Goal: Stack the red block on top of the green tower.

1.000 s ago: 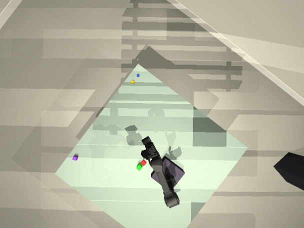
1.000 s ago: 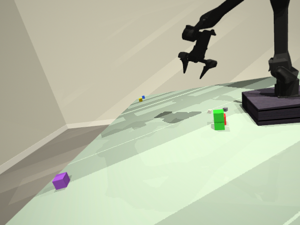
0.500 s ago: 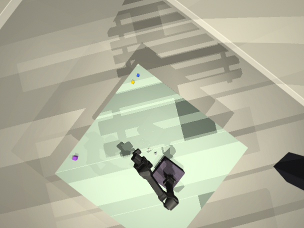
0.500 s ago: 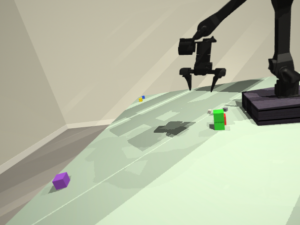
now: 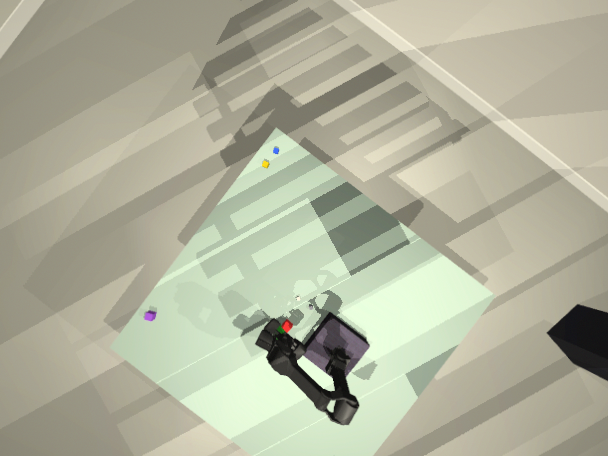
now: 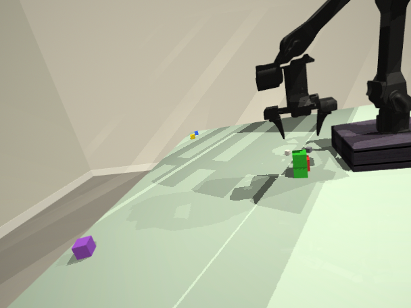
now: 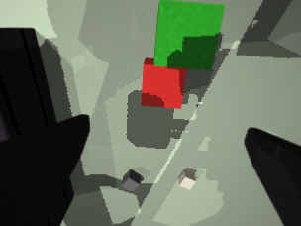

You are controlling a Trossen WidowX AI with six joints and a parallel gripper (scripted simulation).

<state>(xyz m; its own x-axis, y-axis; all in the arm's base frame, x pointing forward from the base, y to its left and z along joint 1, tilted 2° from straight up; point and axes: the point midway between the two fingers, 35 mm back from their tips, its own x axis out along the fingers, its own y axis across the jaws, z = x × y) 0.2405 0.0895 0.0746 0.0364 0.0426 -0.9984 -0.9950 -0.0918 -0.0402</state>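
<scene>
red block beside the tower, gripper wide above

purple cube lies far left on the pale green desk. yellow cube and blue cube sit together at the far edge. the green tower stands upright, the red block on the desk touching its side. the gripper hangs above them, fingers spread wide and holding nothing.

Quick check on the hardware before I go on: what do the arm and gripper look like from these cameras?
The arm is matte black throughout, built of blocky, angular links, and stands on a dark purplish slab base. The gripper has a black crossbar carrying two tapered, pointed black fingers. No cables, labels or markings are visible.
</scene>
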